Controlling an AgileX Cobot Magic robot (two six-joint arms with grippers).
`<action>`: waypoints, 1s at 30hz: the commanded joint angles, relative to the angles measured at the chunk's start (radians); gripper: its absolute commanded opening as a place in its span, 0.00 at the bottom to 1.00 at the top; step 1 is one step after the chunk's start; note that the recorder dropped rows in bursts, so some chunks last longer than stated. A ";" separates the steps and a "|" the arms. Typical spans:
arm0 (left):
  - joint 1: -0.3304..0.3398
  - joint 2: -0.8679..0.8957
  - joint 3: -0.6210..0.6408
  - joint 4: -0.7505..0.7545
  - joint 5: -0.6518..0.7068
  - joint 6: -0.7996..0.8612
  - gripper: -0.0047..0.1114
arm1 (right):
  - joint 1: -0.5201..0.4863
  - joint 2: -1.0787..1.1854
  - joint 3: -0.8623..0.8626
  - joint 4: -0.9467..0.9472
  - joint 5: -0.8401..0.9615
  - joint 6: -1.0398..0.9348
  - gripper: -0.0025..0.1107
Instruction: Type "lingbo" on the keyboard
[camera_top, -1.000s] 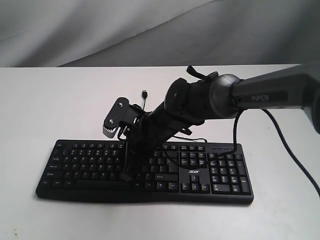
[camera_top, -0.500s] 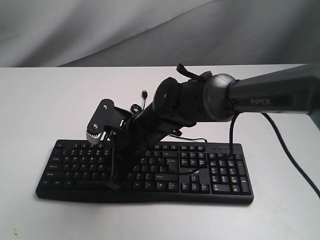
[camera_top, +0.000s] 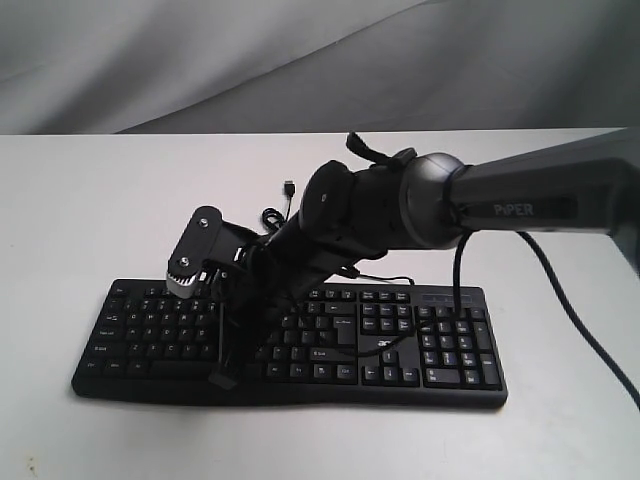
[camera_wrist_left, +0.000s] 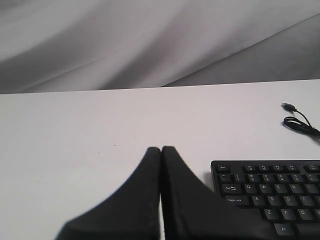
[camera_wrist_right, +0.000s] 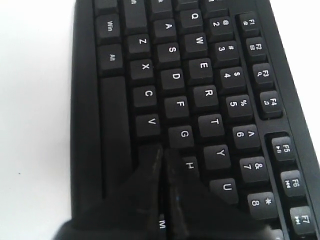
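The black keyboard lies across the front of the white table. My right gripper reaches over from the right and is shut, its tips pointing down onto the bottom letter row near the space bar. In the right wrist view the right gripper rests just past V, beside G and H, hiding the key beneath; the keyboard fills that view. My left gripper is shut and empty, held over bare table beside the keyboard's Esc corner. The exterior view does not show the left gripper.
The keyboard's thin black cable ends in a loose USB plug on the table behind it, also seen as the USB plug in the left wrist view. Grey cloth hangs behind the table. The right arm's own cable trails off at the right.
The right arm has swung leftward along the keyboard, carrying its shut tips from the middle of the letter block toward the left and slightly nearer the front edge.
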 joint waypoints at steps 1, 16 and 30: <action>-0.005 -0.004 0.005 -0.004 -0.006 -0.002 0.04 | 0.002 0.024 0.000 0.007 0.009 -0.002 0.02; -0.005 -0.004 0.005 -0.004 -0.006 -0.002 0.04 | 0.000 0.040 -0.021 0.007 0.013 -0.004 0.02; -0.005 -0.004 0.005 -0.004 -0.006 -0.002 0.04 | 0.012 0.090 -0.110 0.025 -0.015 -0.004 0.02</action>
